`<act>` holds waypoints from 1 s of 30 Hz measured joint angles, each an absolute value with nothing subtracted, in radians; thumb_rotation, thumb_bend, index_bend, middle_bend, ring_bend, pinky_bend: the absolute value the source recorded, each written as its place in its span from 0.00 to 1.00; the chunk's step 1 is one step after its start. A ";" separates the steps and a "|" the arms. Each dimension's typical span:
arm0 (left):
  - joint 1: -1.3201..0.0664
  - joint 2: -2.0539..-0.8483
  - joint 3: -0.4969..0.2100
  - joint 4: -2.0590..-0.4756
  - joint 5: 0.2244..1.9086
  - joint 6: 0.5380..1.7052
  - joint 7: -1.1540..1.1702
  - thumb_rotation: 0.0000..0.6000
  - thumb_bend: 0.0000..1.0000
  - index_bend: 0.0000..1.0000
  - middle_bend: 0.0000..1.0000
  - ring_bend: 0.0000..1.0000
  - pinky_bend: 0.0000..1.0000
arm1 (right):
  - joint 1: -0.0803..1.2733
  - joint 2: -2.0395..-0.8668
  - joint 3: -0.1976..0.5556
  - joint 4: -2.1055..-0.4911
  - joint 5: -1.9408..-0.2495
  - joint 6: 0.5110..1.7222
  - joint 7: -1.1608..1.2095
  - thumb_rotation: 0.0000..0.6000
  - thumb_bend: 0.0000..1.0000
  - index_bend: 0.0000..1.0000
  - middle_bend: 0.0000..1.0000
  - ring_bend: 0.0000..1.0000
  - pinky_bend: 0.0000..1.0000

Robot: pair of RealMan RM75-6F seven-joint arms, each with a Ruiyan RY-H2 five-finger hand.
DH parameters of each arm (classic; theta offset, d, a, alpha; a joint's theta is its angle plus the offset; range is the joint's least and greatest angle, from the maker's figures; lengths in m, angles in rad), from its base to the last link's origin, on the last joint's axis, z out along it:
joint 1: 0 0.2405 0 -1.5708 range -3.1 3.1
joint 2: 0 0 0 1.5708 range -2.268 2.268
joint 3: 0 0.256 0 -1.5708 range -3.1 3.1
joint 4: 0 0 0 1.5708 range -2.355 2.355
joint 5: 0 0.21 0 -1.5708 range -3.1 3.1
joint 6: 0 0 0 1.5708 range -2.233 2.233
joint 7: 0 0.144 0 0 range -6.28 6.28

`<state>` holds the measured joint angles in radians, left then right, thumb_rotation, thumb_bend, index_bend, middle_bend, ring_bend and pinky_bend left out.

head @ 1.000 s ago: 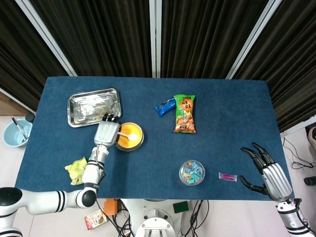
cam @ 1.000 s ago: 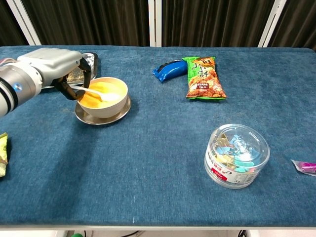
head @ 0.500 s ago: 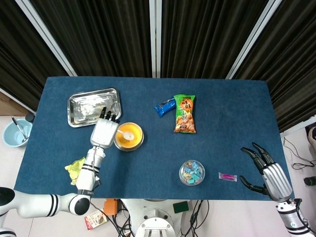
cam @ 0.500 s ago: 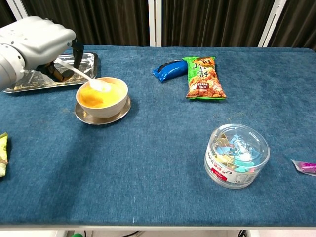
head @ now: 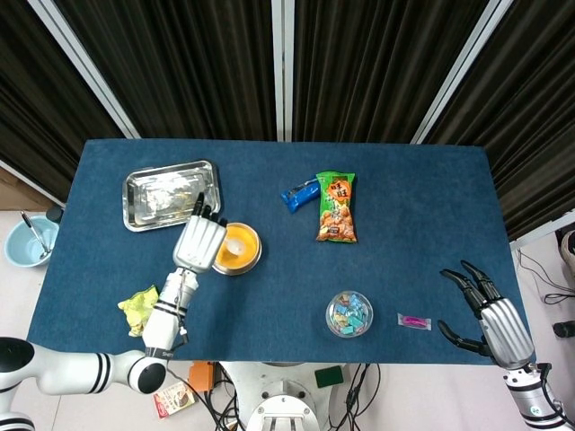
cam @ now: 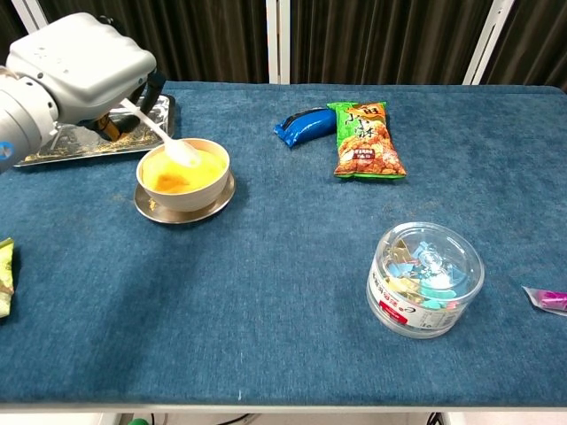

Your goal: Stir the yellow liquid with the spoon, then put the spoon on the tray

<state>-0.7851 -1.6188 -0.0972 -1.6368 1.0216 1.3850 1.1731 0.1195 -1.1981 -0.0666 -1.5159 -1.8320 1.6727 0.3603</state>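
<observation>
Left hand (cam: 78, 64): raised above the table at the left side of the bowl; fingers grasp the handle of the white spoon (cam: 166, 137). Also seen from above in the head view (head: 199, 244), partly covering the bowl's left side.
Spoon: held tilted, handle up toward the hand, head down over the bowl's middle. Head sits just above or at the liquid surface; contact cannot be told.
Bowl (cam: 211, 174): cream-coloured, standing on a small metal saucer (cam: 183, 212), near the left side of the table.
Yellow liquid (cam: 182, 171): inside the bowl, surface visible, a darker orange patch toward the front.
Tray (head: 141, 183): rectangular metal tray, behind and to the left of the bowl, near the far left table edge; crinkled reflective contents or lining, cannot tell which.
Right hand (head: 490, 314): at the near right corner of the table, fingers released and spread, holding nothing; head view only.
Snack bag (cam: 362, 139): green and orange, lying flat at centre back.
Blue packet (cam: 304, 123): just beside the snack bag, on its left.
Clear tub (cam: 425, 277): round, lidded, with coloured small items, front right.
Pink wrapper (head: 414, 321): between the tub and the right hand.
Yellow-green packet (head: 139, 309): near the front left edge.
Table (cam: 266, 292): covered with blue cloth.
</observation>
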 measured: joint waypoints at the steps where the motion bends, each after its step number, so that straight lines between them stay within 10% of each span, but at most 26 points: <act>1: -0.787 -1.618 -0.097 -1.637 1.022 1.384 1.187 1.00 0.42 0.55 0.52 0.34 0.16 | 0.119 -1.198 -0.067 -1.515 -1.832 1.673 0.361 1.00 0.29 0.12 0.17 0.03 0.13; 30: -0.834 -1.542 -0.026 -1.658 1.032 1.322 1.495 1.00 0.43 0.55 0.54 0.37 0.16 | 0.124 -1.206 -0.065 -1.506 -1.818 1.655 0.369 1.00 0.29 0.12 0.17 0.03 0.13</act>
